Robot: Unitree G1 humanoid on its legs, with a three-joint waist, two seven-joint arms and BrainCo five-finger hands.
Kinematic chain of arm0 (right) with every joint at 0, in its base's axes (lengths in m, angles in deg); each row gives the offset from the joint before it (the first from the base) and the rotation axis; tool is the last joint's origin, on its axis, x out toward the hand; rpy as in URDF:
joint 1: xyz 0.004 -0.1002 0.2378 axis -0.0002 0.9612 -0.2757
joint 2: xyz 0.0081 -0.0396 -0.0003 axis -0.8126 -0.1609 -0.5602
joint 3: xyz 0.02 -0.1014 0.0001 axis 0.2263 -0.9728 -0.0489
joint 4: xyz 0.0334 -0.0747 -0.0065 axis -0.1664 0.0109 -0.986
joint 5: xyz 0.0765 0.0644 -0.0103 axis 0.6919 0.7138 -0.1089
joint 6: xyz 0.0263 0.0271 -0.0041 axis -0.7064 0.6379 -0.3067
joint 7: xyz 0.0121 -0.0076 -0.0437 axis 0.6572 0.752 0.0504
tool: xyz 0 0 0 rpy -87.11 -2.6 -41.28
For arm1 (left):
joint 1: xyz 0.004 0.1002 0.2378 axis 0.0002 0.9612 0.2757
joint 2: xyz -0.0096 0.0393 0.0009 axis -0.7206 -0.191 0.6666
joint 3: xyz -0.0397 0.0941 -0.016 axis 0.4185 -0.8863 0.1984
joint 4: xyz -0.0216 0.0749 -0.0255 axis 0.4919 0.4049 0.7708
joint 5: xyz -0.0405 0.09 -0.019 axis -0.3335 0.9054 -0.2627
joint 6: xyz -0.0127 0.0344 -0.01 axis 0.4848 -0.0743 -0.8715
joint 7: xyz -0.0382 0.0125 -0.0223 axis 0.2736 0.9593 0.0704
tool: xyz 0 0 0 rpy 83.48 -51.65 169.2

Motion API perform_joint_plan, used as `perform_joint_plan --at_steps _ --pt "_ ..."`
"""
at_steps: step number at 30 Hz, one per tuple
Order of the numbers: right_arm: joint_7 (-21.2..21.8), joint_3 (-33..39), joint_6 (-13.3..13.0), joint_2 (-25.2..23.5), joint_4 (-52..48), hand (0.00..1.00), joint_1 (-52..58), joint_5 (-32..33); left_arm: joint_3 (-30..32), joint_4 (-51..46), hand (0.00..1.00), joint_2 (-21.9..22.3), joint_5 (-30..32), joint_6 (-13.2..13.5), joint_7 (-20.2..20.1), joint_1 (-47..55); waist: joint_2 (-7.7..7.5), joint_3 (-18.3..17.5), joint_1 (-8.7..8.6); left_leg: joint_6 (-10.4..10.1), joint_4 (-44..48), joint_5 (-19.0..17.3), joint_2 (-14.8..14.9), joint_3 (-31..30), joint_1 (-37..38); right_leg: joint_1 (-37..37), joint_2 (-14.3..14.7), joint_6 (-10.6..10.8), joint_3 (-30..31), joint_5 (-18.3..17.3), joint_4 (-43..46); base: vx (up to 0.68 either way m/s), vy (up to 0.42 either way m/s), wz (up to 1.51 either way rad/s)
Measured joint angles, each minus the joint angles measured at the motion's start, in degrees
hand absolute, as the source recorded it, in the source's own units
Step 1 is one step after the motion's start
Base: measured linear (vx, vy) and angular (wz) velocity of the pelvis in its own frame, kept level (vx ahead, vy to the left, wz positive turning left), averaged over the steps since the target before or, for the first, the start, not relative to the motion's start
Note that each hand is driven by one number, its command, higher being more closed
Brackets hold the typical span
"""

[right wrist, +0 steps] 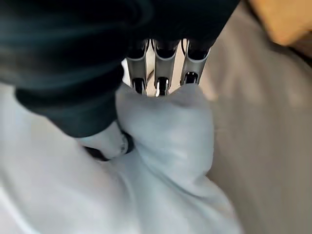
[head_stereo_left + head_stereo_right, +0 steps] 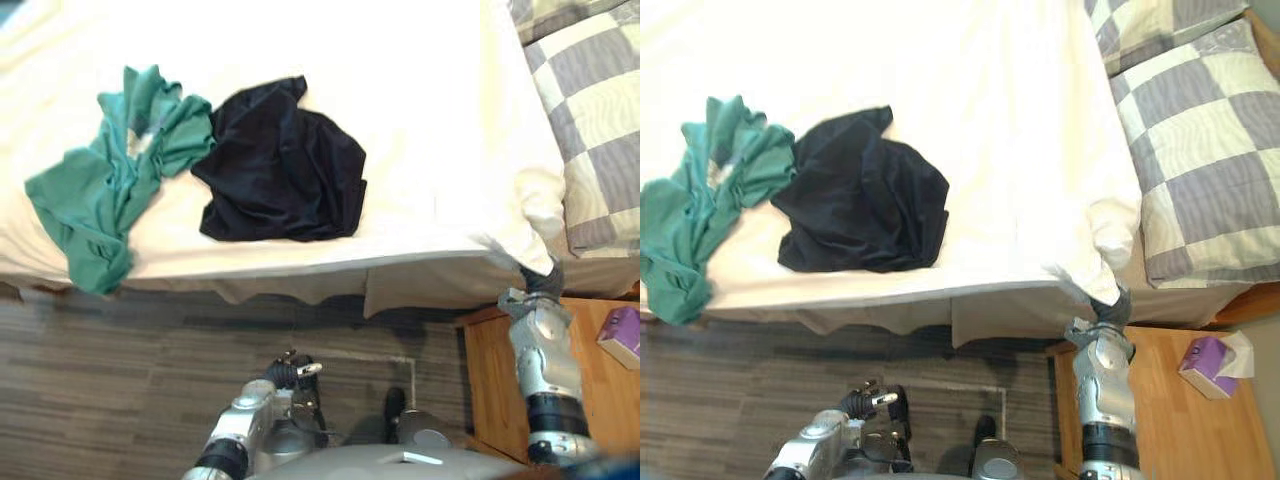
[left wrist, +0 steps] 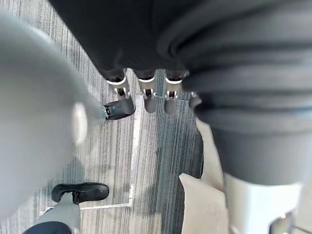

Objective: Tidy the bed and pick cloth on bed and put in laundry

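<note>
Left robot hand [image 2: 290, 372] hangs loose, empty, over the floor [image 2: 100, 350]; right robot hand [image 1: 158, 73] clamps the white sheet [image 1: 170, 131] corner: bed-tidying step, so you'd next pull it smooth.

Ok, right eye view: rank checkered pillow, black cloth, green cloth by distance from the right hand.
From the right hand, gripping the white sheet:
1. Checkered pillow, just to its right.
2. Black cloth, mid-bed, leftward.
3. Green cloth, far left.

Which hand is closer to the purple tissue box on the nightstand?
Right. The right hand, gripping a corner of the white bed sheet, sits near the purple tissue box on the wooden nightstand; the left hand hangs over the floor, well away.
</note>
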Motion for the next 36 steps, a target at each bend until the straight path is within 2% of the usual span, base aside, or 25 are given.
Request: perform_joint_plan --at_steps 2,5,9,14,19,20,22,24,26,28,30,32,34,35,36 --pt "-0.2 1.6 -2.1 -1.4 1.5 0.00 2.2 1.3 -0.3 1.6 0.00 0.1 -0.2 0.7 -0.1 0.4 0.91 -1.6 -0.20 -0.5 0.0 -0.6 0.0 0.3 0.9 0.8 0.0 0.3 0.4 -0.3 -0.5 0.00 0.018 -0.14" --pt "-1.0 2.7 -3.6 -2.7 8.7 0.00 6.0 1.3 -0.2 4.1 0.00 -0.1 -0.4 1.8 -0.7 1.3 1.33 -3.7 -1.22 -0.6 -0.1 -1.1 0.2 0.3 2.0 2.0 0.2 0.3 0.4 -0.7 -1.1 0.02 -0.007 -0.06" --pt "-0.9 5.7 -4.7 -5.3 17.7 0.00 11.0 4.9 0.3 6.3 0.00 -0.1 -0.5 2.8 -2.4 1.4 1.56 -4.2 -2.44 -0.7 -0.1 -1.6 0.5 1.4 3.6 3.2 0.4 0.2 1.1 -0.8 -1.3 0.03 -0.003 -0.11" --pt "0.8 8.5 -5.7 -5.5 20.9 0.00 14.5 8.4 2.1 7.9 0.00 0.0 -1.0 3.2 -3.8 1.6 1.47 -5.2 -2.97 -0.8 -0.1 -2.6 0.5 3.1 4.9 4.0 0.4 0.1 2.7 -0.9 -2.0 0.05 0.008 -0.18" --pt "2.9 9.4 -6.5 -5.5 21.0 0.00 14.2 6.9 2.5 7.9 0.00 0.0 -1.0 2.8 -4.3 1.8 0.92 -5.6 -2.99 -1.1 -0.1 -3.4 0.4 3.5 6.1 5.0 0.2 -0.1 3.0 -1.2 -2.1 0.07 0.002 -0.06" --pt "3.1 9.3 -6.3 -5.5 20.3 1.00 13.8 4.8 2.5 7.9 0.00 0.0 -1.0 2.7 -4.5 1.8 0.86 -5.6 -2.94 -1.2 -0.1 -3.6 0.3 3.4 6.4 5.3 0.2 -0.1 3.0 -1.2 -2.1 0.08 -0.006 -0.01" --pt "5.4 8.9 -5.2 -5.3 16.7 1.00 13.9 -0.2 2.3 7.9 0.00 -0.1 -1.0 2.5 -4.5 1.9 0.81 -5.7 -2.96 -1.2 -0.1 -3.9 0.2 3.4 6.7 5.6 0.1 -0.1 3.1 -1.3 -2.1 0.08 -0.005 -0.03" --pt "10.1 6.7 -1.1 -2.7 10.8 1.00 13.5 -6.9 1.8 7.7 0.00 -0.4 -1.0 1.5 -4.6 1.8 0.83 -5.7 -2.95 -1.0 -0.1 -3.8 0.1 3.2 6.7 5.7 0.1 -0.1 3.1 -1.3 -2.2 0.08 -0.008 -0.02" --pt "13.5 4.4 2.0 0.1 8.1 1.00 12.0 -9.4 1.1 7.4 0.00 -1.0 -1.0 1.2 -4.6 1.8 0.62 -5.7 -2.94 -1.0 -0.1 -3.8 0.1 3.0 6.7 5.7 0.1 -0.1 3.1 -1.3 -2.3 0.06 -0.012 -0.01" --pt "16.0 2.0 4.7 2.6 5.6 1.00 10.1 -9.2 -0.3 7.0 0.00 -1.7 -1.0 0.2 -4.6 1.8 0.46 -5.7 -2.95 -1.0 -0.1 -3.8 -0.2 2.9 6.7 5.8 0.1 -0.1 3.0 -1.3 -2.3 0.04 -0.005 0.01" --pt "18.0 -0.1 7.2 4.0 3.5 1.00 7.9 -6.8 -1.0 6.2 0.00 -2.1 -1.0 -0.9 -4.5 1.8 0.26 -5.6 -2.95 -1.0 -0.1 -3.8 -0.3 2.7 6.8 5.9 0.1 -0.1 2.9 -1.3 -2.3 0.01 0.000 0.03" --pt "18.6 -1.7 8.7 4.4 2.0 1.00 4.6 0.9 -2.2 5.1 0.00 -2.6 -0.9 -2.3 -4.4 1.7 -0.02 -5.0 -2.85 -0.9 -0.1 -3.8 -0.4 2.1 6.6 5.9 0.1 -0.1 2.6 -1.3 -2.3 -0.01 -0.010 0.09" --pt "18.6 -2.2 8.3 4.4 0.6 1.00 1.3 7.8 -2.6 4.8 0.00 -2.6 -0.9 -3.1 -4.4 1.0 0.24 -3.9 -2.87 -0.7 -0.1 -3.6 -0.4 1.6 5.7 5.3 -0.1 0.0 2.3 -1.4 -2.3 -0.04 -0.001 0.12" --pt "18.6 -2.1 6.5 4.4 -0.6 1.00 -1.3 13.1 -2.7 3.7 0.00 -2.4 -1.0 -3.3 -3.9 0.8 0.58 -2.9 -2.88 -0.4 -0.1 -3.2 -0.3 1.5 4.6 3.9 -0.2 0.0 2.3 -1.4 -1.7 -0.06 0.006 0.08" --pt "18.6 -2.1 5.1 4.4 -1.1 1.00 -2.7 15.5 -2.9 3.0 0.00 -2.3 -1.0 -3.3 -3.5 0.6 0.77 -2.5 -2.86 -0.3 -0.1 -3.0 -0.3 1.5 3.8 2.9 -0.2 0.0 2.4 -1.3 -1.2 -0.08 0.022 0.09"
